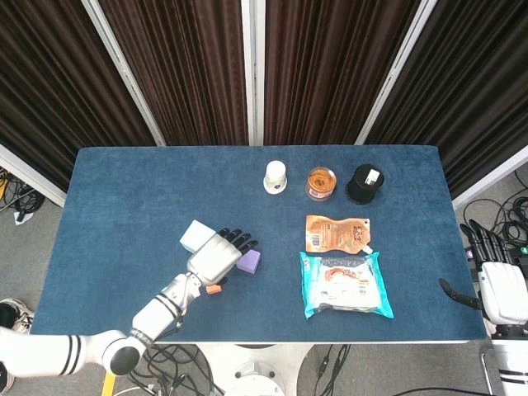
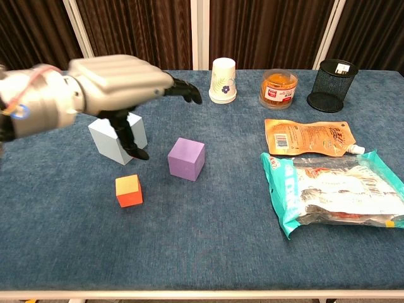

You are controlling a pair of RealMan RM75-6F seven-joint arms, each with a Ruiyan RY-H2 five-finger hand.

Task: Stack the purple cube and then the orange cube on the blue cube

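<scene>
The pale blue cube (image 1: 195, 236) (image 2: 110, 140) sits left of centre on the table. To its right lies the purple cube (image 1: 251, 262) (image 2: 187, 158). The small orange cube (image 2: 129, 190) (image 1: 214, 289) lies nearer the front edge. My left hand (image 1: 218, 255) (image 2: 117, 78) hovers open above these cubes, fingers stretched out toward the purple one, holding nothing. It hides part of the blue and orange cubes in the head view. At the table's right edge my right hand (image 1: 502, 288) stays open and holds nothing; the chest view does not show it.
A teal snack bag (image 1: 345, 284) (image 2: 331, 192) and an orange pouch (image 1: 337, 233) (image 2: 306, 137) lie to the right. At the back stand a paper cup (image 1: 275, 176) (image 2: 223, 80), an orange jar (image 1: 321, 183) (image 2: 278, 88) and a black mesh holder (image 1: 364, 184) (image 2: 331, 77).
</scene>
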